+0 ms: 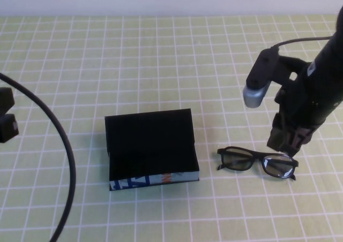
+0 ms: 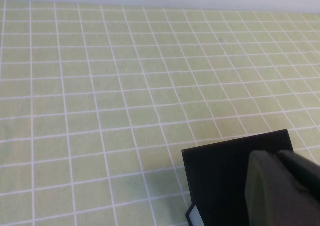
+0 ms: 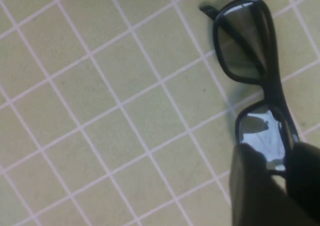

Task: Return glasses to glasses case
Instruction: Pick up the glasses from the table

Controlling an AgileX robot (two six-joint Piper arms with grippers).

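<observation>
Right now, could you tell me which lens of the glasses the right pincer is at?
The right pincer is above the glasses' lens farther from the glasses case. The left pincer is parked far left.

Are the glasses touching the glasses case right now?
Apart. The high view shows bare tablecloth between the glasses and the open glasses case. The right gripper is above the glasses; the left gripper sits at the table's left edge.
</observation>
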